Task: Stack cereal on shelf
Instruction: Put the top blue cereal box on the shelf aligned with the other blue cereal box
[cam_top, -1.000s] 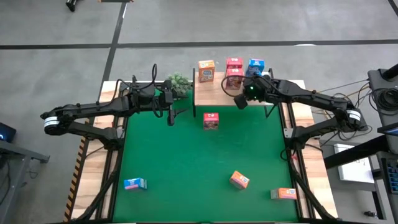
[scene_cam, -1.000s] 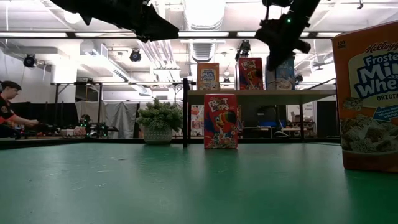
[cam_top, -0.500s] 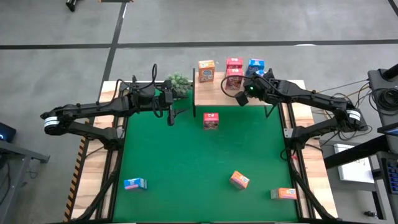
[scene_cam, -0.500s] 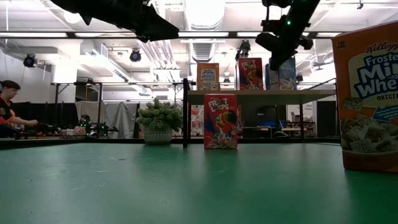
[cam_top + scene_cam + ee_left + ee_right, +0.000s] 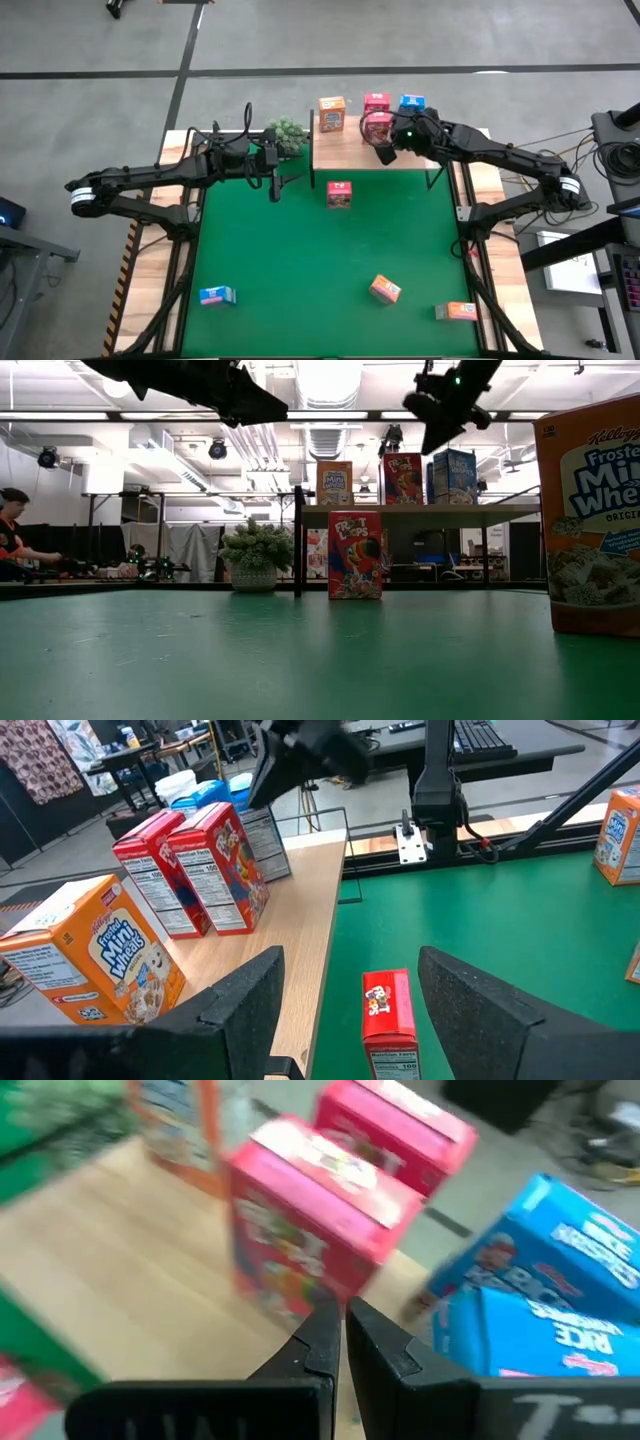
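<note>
A green felt surface (image 5: pixel 300 260) lay under both arms, with a wooden shelf (image 5: pixel 345 150) along its far edge and a small green plant (image 5: pixel 290 132) beside it. On the shelf stood an orange box (image 5: pixel 332 113), two red boxes, the nearer (image 5: pixel 376 127) just in front of the farther (image 5: pixel 376 100), and blue boxes (image 5: pixel 411 103) at the right end; the right wrist view suggested two blue ones close together. That made about five of nine shelved.

Four were left on the surface: a red box (image 5: pixel 339 193) upright just in front of the shelf, a blue one (image 5: pixel 216 295) lying near the left front, an orange one (image 5: pixel 385 289) toward the middle front and another orange one (image 5: pixel 460 311) at the right front.

The right gripper (image 5: pixel 386 155) hung above the shelf near the red boxes, its jaws clenched on nothing. The left gripper (image 5: pixel 275 188) waited over the surface's far left, beside the plant, jaws released and empty. By my reading, roughly half the job remained.
</note>
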You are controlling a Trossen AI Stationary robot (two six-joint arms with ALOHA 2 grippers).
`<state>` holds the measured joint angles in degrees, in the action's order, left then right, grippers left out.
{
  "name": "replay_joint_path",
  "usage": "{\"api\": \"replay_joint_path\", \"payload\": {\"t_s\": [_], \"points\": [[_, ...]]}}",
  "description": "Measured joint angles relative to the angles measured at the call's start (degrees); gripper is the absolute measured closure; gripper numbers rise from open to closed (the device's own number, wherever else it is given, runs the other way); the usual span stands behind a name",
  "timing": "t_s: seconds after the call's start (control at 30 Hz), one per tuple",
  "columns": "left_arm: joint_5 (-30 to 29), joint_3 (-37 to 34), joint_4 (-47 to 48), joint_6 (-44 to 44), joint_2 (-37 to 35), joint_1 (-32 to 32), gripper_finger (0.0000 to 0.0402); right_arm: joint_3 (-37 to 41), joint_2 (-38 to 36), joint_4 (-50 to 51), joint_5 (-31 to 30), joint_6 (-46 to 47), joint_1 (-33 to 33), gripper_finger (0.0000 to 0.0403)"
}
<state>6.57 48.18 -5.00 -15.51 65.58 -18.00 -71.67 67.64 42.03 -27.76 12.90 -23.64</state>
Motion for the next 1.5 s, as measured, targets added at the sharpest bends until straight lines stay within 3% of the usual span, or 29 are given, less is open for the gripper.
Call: {"api": "replay_joint_path", "payload": {"t_s": [0.17,0.37,0.77,1.5], "points": [[0.0,0.0,-0.3,0.0,0.0,0.0,0.0187,-6.7,0.0,14.1,8.2,2.5,-0.2,0.039],[0.0,0.0,-1.7,0.0,0.0,0.0,0.0187,-8.0,-0.3,26.5,9.4,6.6,-1.2,0.039],[0.0,0.0,-1.3,0.0,0.0,0.0,0.0187,1.5,-0.5,16.8,6.7,5.6,-5.9,0.039],[0.0,0.0,-1.0,-0.1,0.0,0.0,0.0187,3.0,0.8,8.6,2.1,2.5,-6.4,0.039]]}}
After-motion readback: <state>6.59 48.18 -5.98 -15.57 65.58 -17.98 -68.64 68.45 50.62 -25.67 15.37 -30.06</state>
